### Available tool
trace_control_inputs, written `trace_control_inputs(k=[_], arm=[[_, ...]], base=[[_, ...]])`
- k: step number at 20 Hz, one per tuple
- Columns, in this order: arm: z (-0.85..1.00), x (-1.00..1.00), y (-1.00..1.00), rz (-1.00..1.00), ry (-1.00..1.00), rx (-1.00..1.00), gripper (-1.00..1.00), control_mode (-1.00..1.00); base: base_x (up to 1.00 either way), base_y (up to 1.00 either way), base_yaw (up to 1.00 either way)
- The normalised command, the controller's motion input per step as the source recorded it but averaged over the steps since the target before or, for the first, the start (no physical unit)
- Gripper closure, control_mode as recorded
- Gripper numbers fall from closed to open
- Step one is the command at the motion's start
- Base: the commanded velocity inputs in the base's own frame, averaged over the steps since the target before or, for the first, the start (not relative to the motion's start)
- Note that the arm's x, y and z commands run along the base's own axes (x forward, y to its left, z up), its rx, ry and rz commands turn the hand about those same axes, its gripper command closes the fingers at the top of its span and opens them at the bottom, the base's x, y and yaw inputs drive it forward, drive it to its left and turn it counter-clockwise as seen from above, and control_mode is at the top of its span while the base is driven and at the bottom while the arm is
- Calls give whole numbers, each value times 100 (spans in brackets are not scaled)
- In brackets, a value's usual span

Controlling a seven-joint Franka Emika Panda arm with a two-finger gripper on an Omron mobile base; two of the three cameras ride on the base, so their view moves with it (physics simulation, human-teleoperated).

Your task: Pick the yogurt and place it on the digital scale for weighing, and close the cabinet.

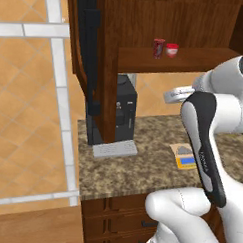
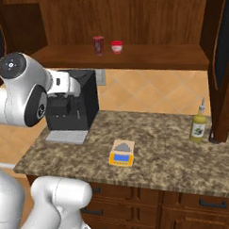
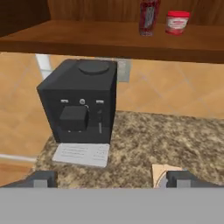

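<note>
Up on the cabinet (image 2: 131, 21) shelf, near its front edge, we see the yogurt (image 2: 98, 45) standing straight, with the taller dark-red item (image 2: 116, 47) just beside it but not touching; the cabinet doors hang wide open at both sides. Down on the counter (image 2: 160, 147), the digital scale (image 2: 122, 153) lies flat near the front edge, with nothing on its plate; the black coffee machine (image 2: 71, 106) sits toward the left end of the counter, and a small bottle (image 2: 198, 125) stands near the right end.

Our gripper (image 3: 113, 179) has its two tips spread wide and holds nothing; it hangs low over the counter, looking at the coffee machine, with the yogurt well above it.

We think a few things could go wrong from here; the two red things stand so close that our wide fingers could bump the tall item and knock it off the shelf; we could also grab the tall item by mistake, since both are red. The other red item is tall and thin, so a push near its top could tip it over; coming up from below, our hand could hit the front edge of the shelf. Later, the scale is small, so the yogurt could land half off its plate.
</note>
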Motion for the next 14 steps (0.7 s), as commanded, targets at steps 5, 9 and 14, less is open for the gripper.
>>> trace_control_inputs(k=[5, 9, 14], arm=[[76, -28, -6, 0, -31, 0, -100, -100], [49, -6, -17, 0, -16, 0, -100, -100], [45, 2, -16, -1, -5, 0, -100, -100]], base=[[0, 0, 0], [0, 0, 0], [0, 0, 0]])
